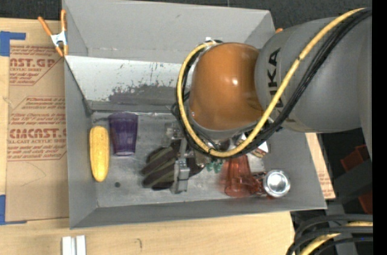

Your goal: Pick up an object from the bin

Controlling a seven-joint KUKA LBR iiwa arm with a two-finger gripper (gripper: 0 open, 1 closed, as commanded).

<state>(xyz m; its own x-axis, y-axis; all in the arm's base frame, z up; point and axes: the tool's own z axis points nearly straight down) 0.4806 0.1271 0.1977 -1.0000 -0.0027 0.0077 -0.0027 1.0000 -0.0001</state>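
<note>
A dark brown, ridged thing (158, 166) is lying on the floor of the bin (151, 30), about midway along the near wall. The hand (181, 172) is hanging at the thing's edge on the arm's side (whether clenched or released, I cannot tell from here). Further out, a purple cup (123, 133) is sitting just beside a yellow corn cob (99, 153). On the other side, a reddish bottle (237, 178) with a silver cap (277, 183) is lying close by.
</note>
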